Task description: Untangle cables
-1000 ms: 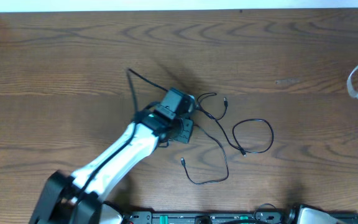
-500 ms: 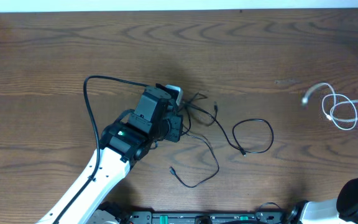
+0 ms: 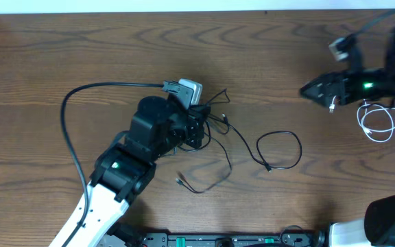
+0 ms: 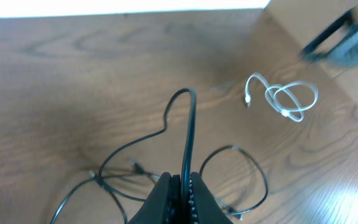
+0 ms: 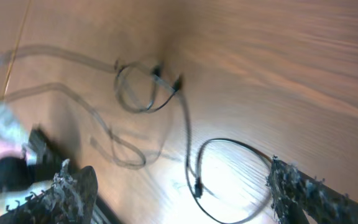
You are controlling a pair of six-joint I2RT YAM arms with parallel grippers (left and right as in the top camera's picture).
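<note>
Cords may cinch tighter: two or perhaps three black cords (image 3: 215,118) cross at mid-table (image 3: 81,41), so a hard pull by the left pincer (image 4: 182,191), clamped on one strand, could knot them, while the wide-open right pincer (image 3: 315,89) might snag the one white cord (image 3: 377,125) lying near it.

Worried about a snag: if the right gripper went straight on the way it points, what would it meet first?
Probably the looped black cable, which sits centred ahead of the open right gripper in its wrist view, on the table. Its height above the wood is unclear.
</note>
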